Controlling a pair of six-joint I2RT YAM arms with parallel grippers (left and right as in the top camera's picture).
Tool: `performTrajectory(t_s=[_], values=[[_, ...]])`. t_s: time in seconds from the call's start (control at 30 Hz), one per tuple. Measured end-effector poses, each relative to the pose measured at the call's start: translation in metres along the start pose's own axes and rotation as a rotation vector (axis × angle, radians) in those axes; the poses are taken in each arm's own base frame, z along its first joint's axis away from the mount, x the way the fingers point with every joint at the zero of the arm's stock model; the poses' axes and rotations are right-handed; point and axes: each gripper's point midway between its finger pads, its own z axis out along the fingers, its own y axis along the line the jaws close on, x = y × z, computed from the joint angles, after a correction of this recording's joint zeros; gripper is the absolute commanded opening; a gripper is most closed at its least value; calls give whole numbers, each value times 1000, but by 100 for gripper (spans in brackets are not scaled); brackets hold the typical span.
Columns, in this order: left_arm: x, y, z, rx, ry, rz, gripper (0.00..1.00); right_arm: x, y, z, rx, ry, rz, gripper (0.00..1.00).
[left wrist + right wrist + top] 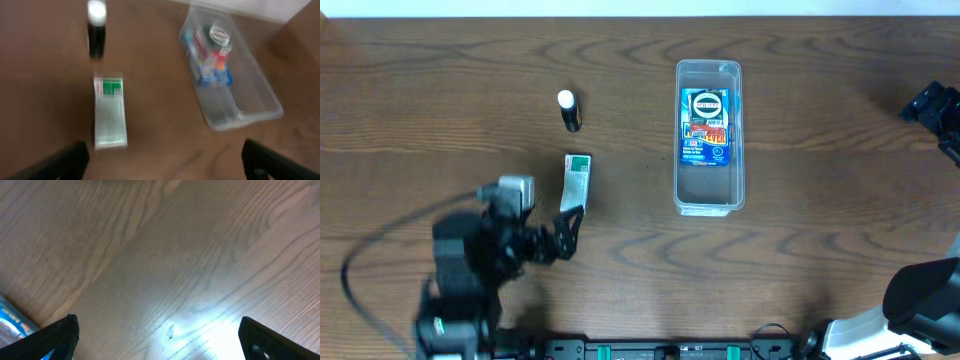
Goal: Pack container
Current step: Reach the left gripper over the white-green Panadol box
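The clear, long container (pixel 711 188) stands right of the table's middle with a blue printed packet (pixel 706 125) inside. It also shows in the left wrist view (pixel 252 107), as does the packet (pixel 211 57). A white and green small box (pixel 576 180) lies on the table to the left, also in the left wrist view (pixel 110 114). A black tube with a white cap (pixel 568 110) lies beyond it, also in the left wrist view (pixel 96 29). My left gripper (pixel 565 232) is open and empty just in front of the box (pixel 162 162). My right gripper (pixel 928 104) is open and empty over bare table (pixel 160 340).
The dark wood table (pixel 820 260) has its far edge along the top of the overhead view. A blue edge of the packet (pixel 12 321) shows at the lower left of the right wrist view. The left arm and its cable (pixel 380 250) take up the front left.
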Motion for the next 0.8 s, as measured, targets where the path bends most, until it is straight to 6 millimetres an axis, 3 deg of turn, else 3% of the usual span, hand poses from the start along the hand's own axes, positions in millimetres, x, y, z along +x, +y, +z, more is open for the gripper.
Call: performTrajectory(t_s=[0.17, 0.47, 0.63, 0.8], values=[[-9, 8, 20, -27, 283, -103, 98, 0, 0, 0, -2, 2, 0, 99], [-18, 23, 52, -136, 407, -125, 98, 0, 0, 0, -2, 2, 0, 99], [-8, 27, 64, -230, 461, -48, 98, 0, 0, 0, -2, 2, 0, 99], [10, 46, 84, -338, 549, -16, 98, 0, 0, 0, -2, 2, 0, 99]])
